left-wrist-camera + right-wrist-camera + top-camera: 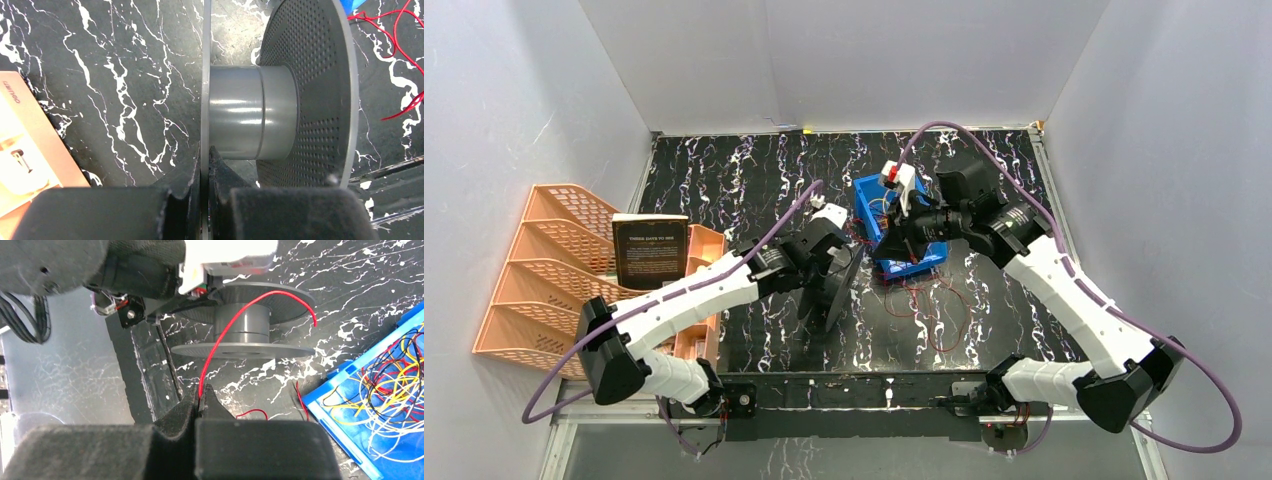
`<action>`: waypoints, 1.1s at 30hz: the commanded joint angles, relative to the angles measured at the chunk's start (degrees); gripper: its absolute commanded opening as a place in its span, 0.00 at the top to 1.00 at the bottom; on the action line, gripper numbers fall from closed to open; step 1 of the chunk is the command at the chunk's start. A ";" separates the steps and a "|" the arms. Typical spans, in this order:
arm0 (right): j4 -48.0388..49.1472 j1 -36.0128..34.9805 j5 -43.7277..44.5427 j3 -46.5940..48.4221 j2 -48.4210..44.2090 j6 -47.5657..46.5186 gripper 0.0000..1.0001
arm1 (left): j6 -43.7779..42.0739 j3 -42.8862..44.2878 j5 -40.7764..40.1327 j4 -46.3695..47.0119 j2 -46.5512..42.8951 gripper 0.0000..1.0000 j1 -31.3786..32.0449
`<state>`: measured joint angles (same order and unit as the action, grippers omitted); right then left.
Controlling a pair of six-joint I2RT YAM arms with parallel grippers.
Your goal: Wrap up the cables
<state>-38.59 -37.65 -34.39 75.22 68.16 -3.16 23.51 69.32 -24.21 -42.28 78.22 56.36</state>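
1. Cables (879,212) lie tangled in a blue bin (912,266), with red loops trailing onto the table (724,190); orange racks (544,270) stand at the left.
2. Left gripper (205,155) pinches a grey spool (260,110) by its flange.
3. Right gripper (201,396) pinches one red strand (208,365) with its end free in the air; the bin, full of wires, lies just beside.

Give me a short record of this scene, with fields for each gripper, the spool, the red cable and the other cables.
left gripper: shut on one flange of the grey spool
right gripper: shut on the red cable
grey spool: held off the table, hub almost bare
red cable: sticks out from the right gripper, its end free in the air
other cables: loose tangle of many colours in the blue bin
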 commanded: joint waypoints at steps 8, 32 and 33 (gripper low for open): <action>-6.80 -1.21 -6.08 4.17 2.54 -7.58 1.00 | 1.99 -4.59 5.15 4.64 -5.15 1.00 -0.98; 6.37 -1.24 -5.95 -2.01 -2.29 18.99 1.00 | -1.85 -4.57 4.79 6.79 -9.55 0.51 -0.92; 6.02 -1.26 -4.46 -2.01 -2.71 19.29 1.00 | -2.02 -4.43 4.78 6.74 -9.70 0.50 -0.98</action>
<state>-35.99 -38.70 -41.80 73.30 68.14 11.77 22.65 64.10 -18.37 -35.83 70.91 55.59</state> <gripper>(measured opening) 0.021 0.482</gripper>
